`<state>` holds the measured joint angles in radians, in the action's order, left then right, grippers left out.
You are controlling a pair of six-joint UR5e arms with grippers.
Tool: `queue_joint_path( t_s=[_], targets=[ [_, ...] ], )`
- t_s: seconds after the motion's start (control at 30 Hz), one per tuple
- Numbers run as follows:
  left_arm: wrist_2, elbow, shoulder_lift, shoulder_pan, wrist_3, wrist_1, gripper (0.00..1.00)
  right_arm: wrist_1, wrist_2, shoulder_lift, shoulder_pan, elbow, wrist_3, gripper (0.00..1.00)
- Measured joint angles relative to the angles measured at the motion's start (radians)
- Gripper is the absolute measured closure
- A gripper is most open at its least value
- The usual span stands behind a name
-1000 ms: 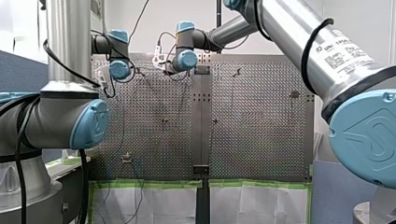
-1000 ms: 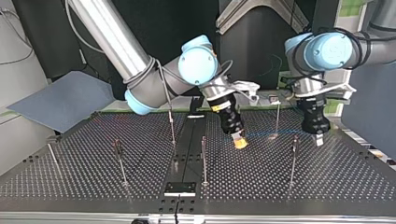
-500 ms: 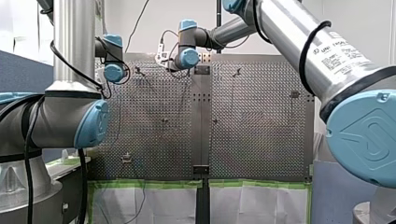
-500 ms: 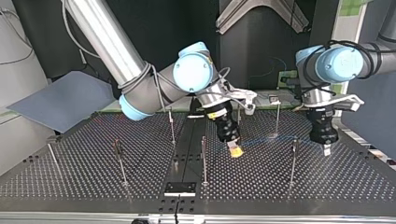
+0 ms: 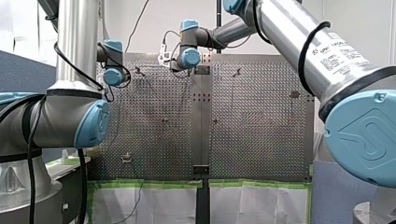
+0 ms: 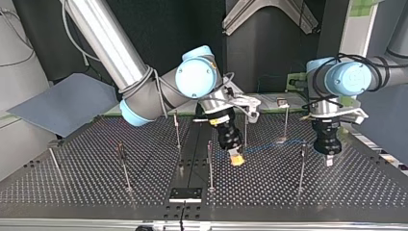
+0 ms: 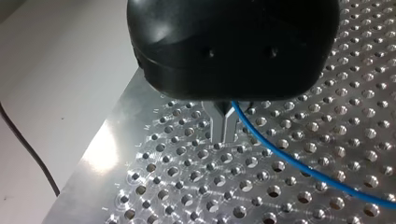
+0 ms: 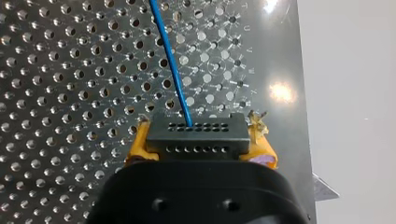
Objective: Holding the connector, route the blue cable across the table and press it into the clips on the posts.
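Observation:
In the right wrist view my right gripper (image 8: 198, 140) has its yellow pads shut on a dark connector block (image 8: 196, 135). The blue cable (image 8: 170, 65) leaves the block and runs ahead over the perforated table. In the top view this gripper (image 6: 235, 159) hangs low near the middle posts. The cable (image 6: 269, 144) stretches from it to my left gripper (image 6: 328, 160) at the view's right. In the left wrist view the black left gripper (image 7: 224, 128) has its metal fingers shut, and the cable (image 7: 289, 161) comes out at their base.
Several thin posts with clips stand on the table, among them one (image 6: 210, 166) beside my right gripper, one (image 6: 286, 122) behind the cable and one (image 6: 302, 166) near my left gripper. A dark centre strip (image 6: 190, 159) divides the table. A grey sheet (image 6: 62, 103) lies beyond its edge.
My right gripper has carried the connector toward the top view's left and nearer that camera. My left gripper has also come nearer the camera, and the cable followed.

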<state>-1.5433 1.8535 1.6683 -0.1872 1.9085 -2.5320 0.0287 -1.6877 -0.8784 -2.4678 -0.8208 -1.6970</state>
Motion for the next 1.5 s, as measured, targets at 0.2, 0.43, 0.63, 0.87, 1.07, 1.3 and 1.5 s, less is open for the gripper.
queue_joint_path(
  t_s=[0.2,0.43,0.63,0.87,1.07,1.3,1.5],
  targets=[
    [0.019,-0.001,0.018,0.007,0.007,0.001,1.0,-0.003,-0.022,0.001,-0.001,0.0,0.003,1.0],
    [0.021,-0.01,0.06,0.002,-0.007,-0.001,1.0,-0.004,-0.03,0.003,-0.001,-0.001,0.007,1.0],
    [0.006,-0.014,0.061,-0.005,-0.015,-0.011,1.0,-0.004,-0.03,0.003,-0.001,0.0,0.017,1.0],
    [0.001,-0.009,0.026,-0.001,0.006,-0.056,0.51,-0.01,-0.038,0.004,-0.006,0.0,0.021,1.0],
    [-0.029,0.022,-0.024,0.01,0.041,-0.078,0.0,-0.013,-0.055,0.006,-0.008,-0.001,0.02,1.0],
    [-0.081,0.045,-0.045,0.034,0.02,-0.123,0.0,-0.018,-0.062,0.032,-0.013,-0.001,0.014,1.0],
    [-0.101,0.072,-0.065,0.061,0.019,-0.177,0.0,-0.022,-0.063,0.08,-0.016,-0.005,0.011,1.0]
  ],
)
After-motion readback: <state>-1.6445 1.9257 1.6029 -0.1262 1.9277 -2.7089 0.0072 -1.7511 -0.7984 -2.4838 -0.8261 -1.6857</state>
